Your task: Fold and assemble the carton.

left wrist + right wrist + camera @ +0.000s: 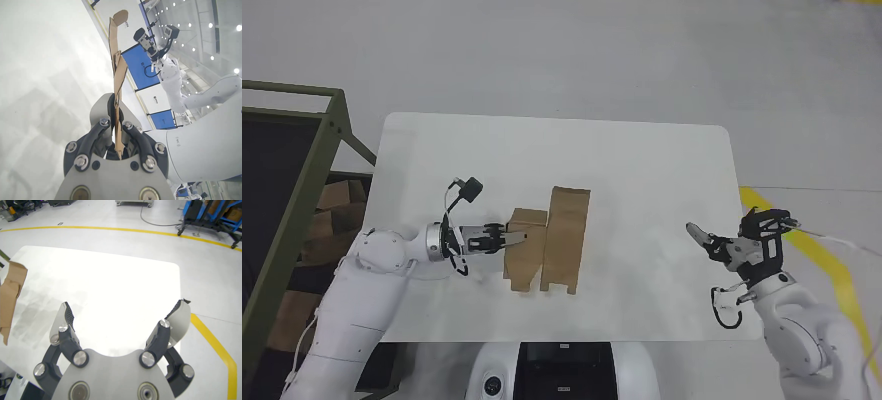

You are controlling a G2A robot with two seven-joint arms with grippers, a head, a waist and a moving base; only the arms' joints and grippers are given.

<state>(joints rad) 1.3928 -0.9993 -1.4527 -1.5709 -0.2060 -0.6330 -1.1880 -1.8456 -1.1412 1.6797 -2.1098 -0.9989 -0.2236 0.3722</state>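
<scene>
1 carton [547,240], brown cardboard, is held up over mid-bench, nearer my side than the far edge. From top it reads as 2 panels side by side: a shorter one toward my L arm and a taller one toward my R. Both panels have small tabs at the near end.

My L pincer [510,238] is clamped on the carton's L edge. In the L wrist view the sheet [119,75] runs edge-on straight out from btwn the closed fingers of that pincer [116,113], w/ a rounded tab at its far tip. The gripped edge is off the surface.

My R pincer [704,238] is spread wide and holds nothing. It is over the bench's R end, well apart from the carton. In the R wrist view its 2 fingers [124,309] stand far apart, w/ the carton [11,294] off at the side.

1 white bench [642,170] w/ rounded corners. 1 green-framed rack [302,150] stands beside its L end. Yellow floor line [762,200] past its R end.
</scene>
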